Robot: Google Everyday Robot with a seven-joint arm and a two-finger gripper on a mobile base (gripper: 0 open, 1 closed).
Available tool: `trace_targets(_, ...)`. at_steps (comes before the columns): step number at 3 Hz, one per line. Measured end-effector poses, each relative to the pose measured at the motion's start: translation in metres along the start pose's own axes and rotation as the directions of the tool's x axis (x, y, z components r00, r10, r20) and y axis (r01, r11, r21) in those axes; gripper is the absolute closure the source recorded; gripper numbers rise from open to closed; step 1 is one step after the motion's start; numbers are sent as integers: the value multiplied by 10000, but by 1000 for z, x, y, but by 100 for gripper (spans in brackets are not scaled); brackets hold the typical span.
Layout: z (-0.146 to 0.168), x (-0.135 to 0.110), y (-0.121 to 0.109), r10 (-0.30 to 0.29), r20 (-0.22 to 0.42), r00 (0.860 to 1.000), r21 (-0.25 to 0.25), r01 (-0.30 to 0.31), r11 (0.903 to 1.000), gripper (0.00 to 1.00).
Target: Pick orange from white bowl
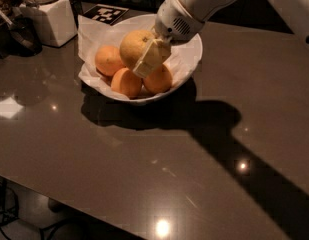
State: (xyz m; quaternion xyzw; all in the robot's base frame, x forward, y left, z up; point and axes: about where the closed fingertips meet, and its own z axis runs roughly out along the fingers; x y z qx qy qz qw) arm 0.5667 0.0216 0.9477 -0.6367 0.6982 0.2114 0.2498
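Observation:
The orange (133, 46) is the largest, pale yellow-orange fruit, held above the three smaller deeper-orange fruits in the white bowl (190, 59). The bowl is lined with crinkled white paper (94, 31) and stands at the back of the dark table. My gripper (146, 59) comes down from the upper right and is shut on the orange, with one pale finger (149, 58) across its front. The other finger is hidden behind the fruit.
Three smaller oranges (126, 82) lie in the bowl. A white square jar base (50, 19) stands at the back left, with a dark object (21, 31) beside it. A black-and-white marker tag (106, 13) lies behind the bowl. My white arm (204, 4) spans the upper right.

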Motion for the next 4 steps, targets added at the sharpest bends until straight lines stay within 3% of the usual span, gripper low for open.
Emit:
trace_targets(1, -13, -4, 22, 124, 317, 9994, 338, -135, 9993, 100)
trace_targets(3, -50, -7, 79, 281, 1132, 9932, 1704, -472, 9842, 100)
trace_targets(4, -52, -5, 81, 329, 1137, 9930, 1792, -531, 9824, 100)
